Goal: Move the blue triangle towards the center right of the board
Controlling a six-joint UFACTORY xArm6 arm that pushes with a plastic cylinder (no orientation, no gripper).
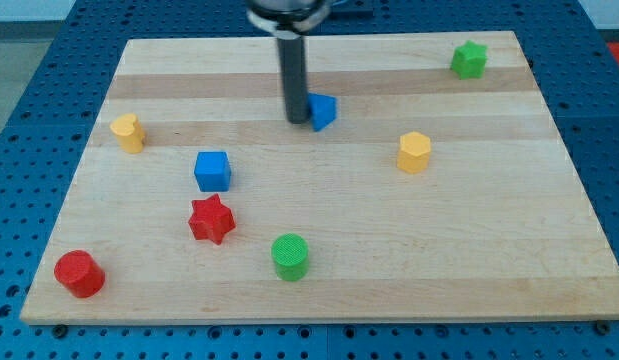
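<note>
The blue triangle (322, 110) lies on the wooden board (319, 280), above the middle of the view. My tip (298, 121) stands right against the triangle's left side, touching or nearly touching it. The dark rod rises straight up from there to the view's top edge and hides part of the triangle's left edge.
A yellow hexagonal block (414, 152) lies right of the triangle. A green star (469, 60) sits at the top right. A blue cube (212, 171), a red star (211, 220), a green cylinder (290, 257), a red cylinder (79, 274) and a yellow block (128, 132) lie to the left and below.
</note>
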